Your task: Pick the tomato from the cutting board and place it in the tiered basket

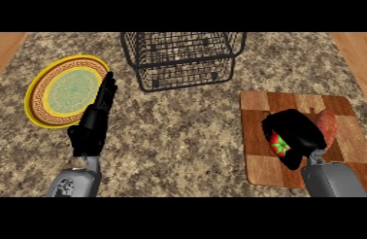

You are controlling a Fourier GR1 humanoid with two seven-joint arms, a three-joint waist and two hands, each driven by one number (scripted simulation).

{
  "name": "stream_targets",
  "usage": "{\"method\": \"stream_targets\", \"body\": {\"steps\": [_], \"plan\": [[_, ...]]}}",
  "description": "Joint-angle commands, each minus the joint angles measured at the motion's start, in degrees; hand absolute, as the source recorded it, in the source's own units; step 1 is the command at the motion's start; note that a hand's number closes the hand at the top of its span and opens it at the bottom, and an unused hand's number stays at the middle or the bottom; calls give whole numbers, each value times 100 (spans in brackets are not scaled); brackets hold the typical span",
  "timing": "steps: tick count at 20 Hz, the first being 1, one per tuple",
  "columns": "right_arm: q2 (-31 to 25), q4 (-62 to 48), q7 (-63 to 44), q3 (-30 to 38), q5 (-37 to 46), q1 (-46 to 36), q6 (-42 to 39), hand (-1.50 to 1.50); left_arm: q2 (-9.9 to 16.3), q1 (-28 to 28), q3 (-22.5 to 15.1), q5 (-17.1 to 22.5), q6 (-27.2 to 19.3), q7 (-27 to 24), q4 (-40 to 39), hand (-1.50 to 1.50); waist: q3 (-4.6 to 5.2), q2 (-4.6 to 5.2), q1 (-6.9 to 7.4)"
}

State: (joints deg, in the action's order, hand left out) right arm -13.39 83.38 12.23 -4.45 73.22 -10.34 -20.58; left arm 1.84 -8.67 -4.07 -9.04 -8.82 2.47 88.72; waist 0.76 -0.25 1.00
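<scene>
At the far left I see a yellow-rimmed plate (44,114) with a green centre lying on the granite counter (186,136). My left hand (91,128) rests just beside it, fingers straight and pointing away from me, holding nothing and playing no part in the job. Further right and at the far side stands the tiered basket (183,58), a black wire frame, and I can see nothing lying in it. At the right, near me, is the cutting board (261,170). My right hand (292,131) is down over it with its fingers curled round the tomato (279,146), whose red skin and green star-shaped top peek out beneath the palm. A reddish sausage-like item (328,124) lies just beyond the hand on the board. I judge the grasp made or nearly so; the lift, the carry leftward and away to the basket, and the release all remain.
</scene>
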Motion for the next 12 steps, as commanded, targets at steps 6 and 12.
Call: {"method": "stream_targets", "body": {"steps": [6, 12], "plan": [[1312, -300, -3481, -1670, 1016, -1027, -1045, 150, -128, -102, -289, -85, 94, -29, -70, 0, -56, 54, 508], [1332, -588, -5664, -2487, 64, -1924, -842, 150, -141, -188, -313, -115, 85, -155, -211, 0, -72, 77, 541]]}}
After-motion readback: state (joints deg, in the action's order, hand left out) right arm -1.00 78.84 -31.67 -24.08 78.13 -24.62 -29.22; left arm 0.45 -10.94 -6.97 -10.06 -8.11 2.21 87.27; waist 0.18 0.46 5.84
